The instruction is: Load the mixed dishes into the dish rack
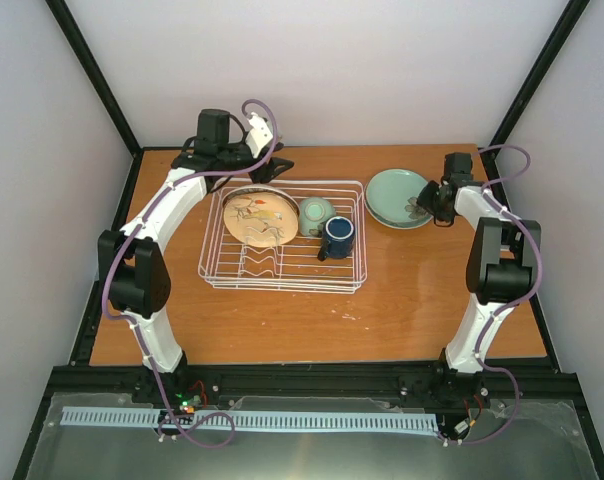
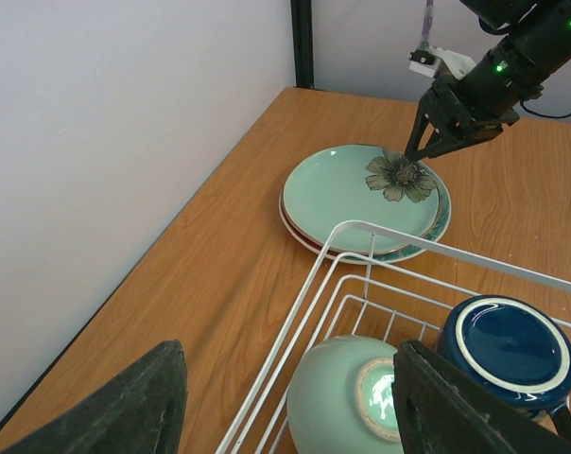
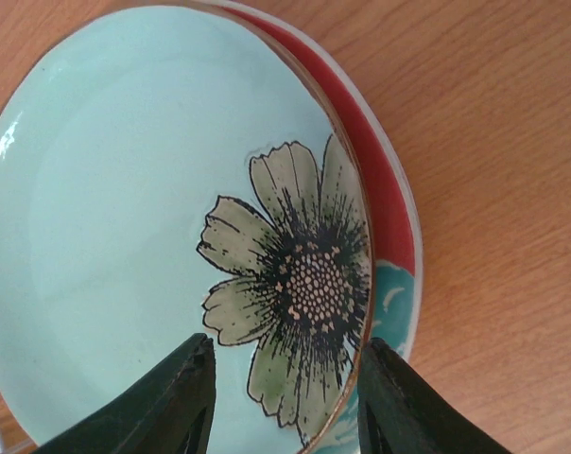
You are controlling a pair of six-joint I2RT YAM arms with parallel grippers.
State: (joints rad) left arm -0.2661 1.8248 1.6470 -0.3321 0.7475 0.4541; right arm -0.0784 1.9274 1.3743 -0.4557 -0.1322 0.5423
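Note:
The white wire dish rack [image 1: 282, 262] holds a cream leaf-motif plate [image 1: 260, 218] lying at its left. A pale-green cup [image 1: 315, 212] and a dark blue mug [image 1: 338, 235] lie upside down at its back right. A stack of teal plates [image 1: 394, 197] lies on the table right of the rack; the top one has a flower [image 3: 304, 284]. My right gripper [image 3: 285, 397] is open, its fingers straddling the top plate's flowered rim. My left gripper [image 2: 285, 407] is open and empty, hovering over the rack's back edge by the cup [image 2: 347, 402].
White walls close in the table at the back and both sides, with black frame posts in the corners. A red-rimmed plate [image 3: 385, 203] lies under the top teal one. Bare wood table [image 1: 312, 325] lies in front of the rack.

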